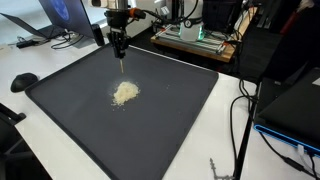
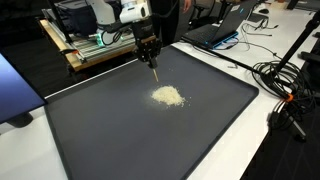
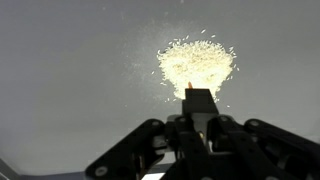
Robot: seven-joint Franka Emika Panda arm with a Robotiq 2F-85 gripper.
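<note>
Jaws clamped on one thin stick (image 1: 121, 63) near one grain pile (image 1: 125, 93) on one dark mat (image 1: 70, 110).

Thin stick (image 1: 121, 63) upright near pale grain pile (image 1: 125, 93)

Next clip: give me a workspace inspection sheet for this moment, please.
Surface: dark grey flat mat on white table.
Job's things: pale yellow heap of loose grains mid-mat, some scattered around it; thin stick pointing down, tip near the heap's edge.
Clutter: small black rounded object off the mat's corner.
Grippers: black gripper shut on the thin stick.
Cables: black cables bundled beside the mat.
Surroundings: open laptop and wooden rack behind.
</note>
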